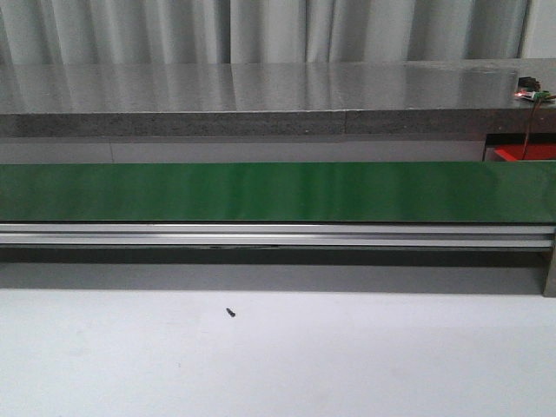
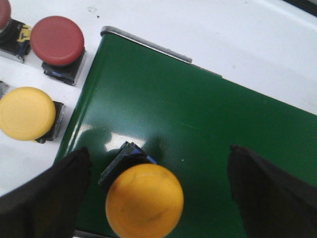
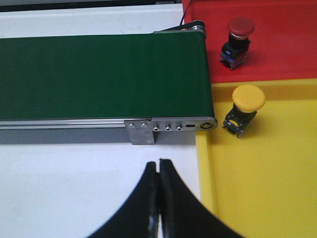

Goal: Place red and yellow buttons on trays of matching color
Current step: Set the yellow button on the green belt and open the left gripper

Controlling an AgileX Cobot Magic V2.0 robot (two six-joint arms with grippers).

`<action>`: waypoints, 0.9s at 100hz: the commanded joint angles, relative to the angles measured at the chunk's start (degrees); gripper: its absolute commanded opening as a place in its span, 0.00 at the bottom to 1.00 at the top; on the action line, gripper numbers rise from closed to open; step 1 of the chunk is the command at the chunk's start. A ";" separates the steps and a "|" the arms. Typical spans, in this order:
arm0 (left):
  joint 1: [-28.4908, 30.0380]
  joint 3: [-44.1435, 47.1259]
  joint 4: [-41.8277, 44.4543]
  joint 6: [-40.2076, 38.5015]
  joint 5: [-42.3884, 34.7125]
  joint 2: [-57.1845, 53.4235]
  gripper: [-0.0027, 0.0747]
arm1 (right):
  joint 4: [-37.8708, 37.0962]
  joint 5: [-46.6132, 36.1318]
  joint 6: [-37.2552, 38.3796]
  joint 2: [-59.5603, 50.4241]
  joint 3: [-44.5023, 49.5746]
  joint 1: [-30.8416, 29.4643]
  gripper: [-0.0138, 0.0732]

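While my left tool [image 2: 158, 191] stands wide apart around a yellow button [image 2: 144, 200] on the green belt [image 2: 198, 124], touching nothing, my right tool [image 3: 159, 198] is closed and empty over bare tabletop [image 3: 74, 168], near the yellow tray [image 3: 262, 183].

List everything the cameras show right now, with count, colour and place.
Belt: one, green, across the table.
Yellow buttons: three; one on the belt, one beside the belt end, one on the yellow tray.
Red buttons: three; two beside the belt end, one on the red tray.
Trays: two, red and yellow, past the belt's other end.
Screw: one, dark, on the table.
Left pincer: open, straddling the belt button.
Right pincer: shut, empty.
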 commanded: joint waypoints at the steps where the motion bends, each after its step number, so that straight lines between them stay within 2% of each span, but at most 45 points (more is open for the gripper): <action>1: -0.35 -1.93 -3.34 1.12 -2.37 -3.35 0.78 | 0.00 -4.10 -0.46 -0.04 -1.46 -0.09 0.02; 27: 3.17 -1.93 -4.39 1.12 -3.76 -8.68 0.78 | 0.00 -4.10 -0.46 -0.04 -1.46 -0.09 0.02; 58: 11.19 -1.69 8.86 1.12 -0.76 -10.72 0.78 | 0.00 -4.15 -0.46 -0.04 -1.46 -0.09 0.02; 90: 14.05 -1.22 11.49 1.12 -0.15 -5.69 0.78 | 0.00 -4.16 -0.46 -0.04 -1.46 -0.09 0.02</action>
